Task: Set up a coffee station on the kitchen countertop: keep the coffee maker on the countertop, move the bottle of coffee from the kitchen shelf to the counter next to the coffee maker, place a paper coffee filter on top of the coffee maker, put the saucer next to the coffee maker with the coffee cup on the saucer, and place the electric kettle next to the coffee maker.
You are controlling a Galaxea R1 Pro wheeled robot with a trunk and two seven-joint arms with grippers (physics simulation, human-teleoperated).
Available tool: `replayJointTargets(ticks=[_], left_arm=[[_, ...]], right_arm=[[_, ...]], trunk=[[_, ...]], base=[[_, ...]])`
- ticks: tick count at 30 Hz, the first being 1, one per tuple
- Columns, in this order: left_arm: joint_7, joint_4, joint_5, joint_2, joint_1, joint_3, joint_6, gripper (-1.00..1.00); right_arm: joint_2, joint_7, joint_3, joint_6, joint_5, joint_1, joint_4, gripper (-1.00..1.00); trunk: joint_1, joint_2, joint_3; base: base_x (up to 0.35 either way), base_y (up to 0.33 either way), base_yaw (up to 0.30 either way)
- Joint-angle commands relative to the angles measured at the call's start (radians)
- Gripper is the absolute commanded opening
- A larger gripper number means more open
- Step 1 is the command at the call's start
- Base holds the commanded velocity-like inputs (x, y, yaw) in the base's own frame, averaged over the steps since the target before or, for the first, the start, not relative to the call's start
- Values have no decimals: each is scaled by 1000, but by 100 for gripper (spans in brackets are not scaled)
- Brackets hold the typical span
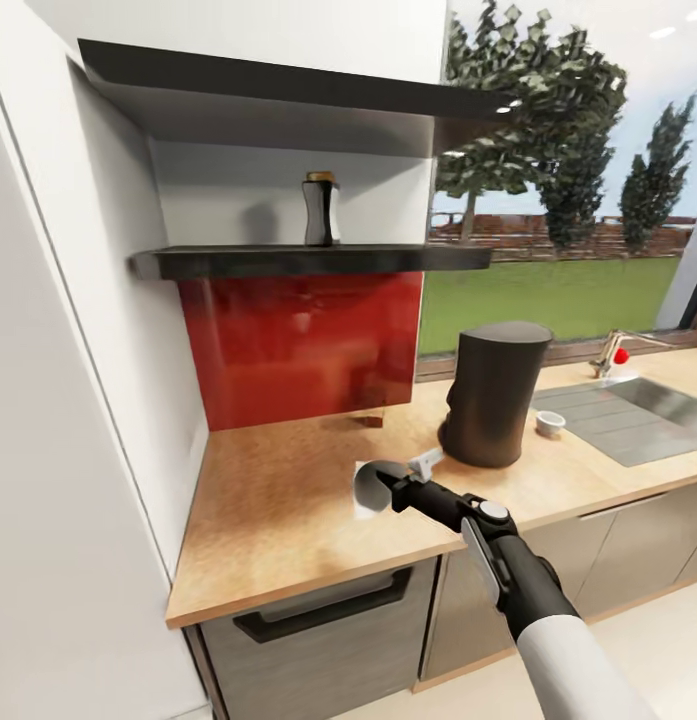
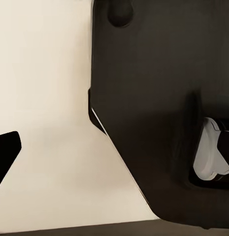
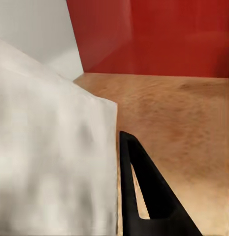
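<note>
White wall [image 1: 58,450] fills the left; a window [image 1: 578,200] w/ trees and lawn sits far right. Wooden surface [image 1: 278,510] runs L to R, w/ dark drawer fronts [image 1: 318,630] under its near edge. Red backsplash [image 1: 303,345] stands at the far side, in head and right wrist [image 3: 158,34] views. Two dark shelves above it: upper shelf [image 1: 288,85], lower kitchen shelf [image 1: 308,262]. Steel sink [image 1: 638,410] w/ faucet [image 1: 613,355] is set into the surface at right.

Coffee maker [image 1: 493,395], dark and tall, stands on the surface right of centre, near the sink's left edge. Right arm [image 1: 528,590] reaches from near right toward mid-surface. Bottle of coffee [image 1: 321,210] stands upright on the lower shelf, well above and left of the coffee maker. Small white cup [image 1: 550,423] sits just right of the coffee maker, by the sink.

Right end effector [image 1: 383,485] is pinching a paper coffee filter [image 1: 366,490], white, held just over the surface, near and left of the coffee maker. In right wrist view the filter [image 3: 50,162] covers much of the frame beside one dark finger [image 3: 144,196], wood behind.

Left wrist view: dark robot bodywork [image 2: 153,98] against a pale floor [image 2: 45,98]; left end effector's state: can't tell.
</note>
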Motion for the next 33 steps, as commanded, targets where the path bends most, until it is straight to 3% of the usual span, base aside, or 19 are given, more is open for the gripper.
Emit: replayJointTargets(ticks=[1, 7, 33], left_arm=[[3, -2, 3, 0, 0, 2, -1, 100], [3, -2, 3, 0, 0, 2, -1, 100], [3, -2, 3, 0, 0, 3, -1, 100]], right_arm=[[0, 4, -1, 9, -2, -1, -2, -100], [0, 4, 1, 9, -2, -1, -2, -100], [0, 4, 2, 9, -2, -1, -3, -100]], trunk=[[1, -2, -2], [1, -2, -2], [1, -2, -2]], base=[[153, -310, 0], [159, -307, -138], [161, -307, -262]])
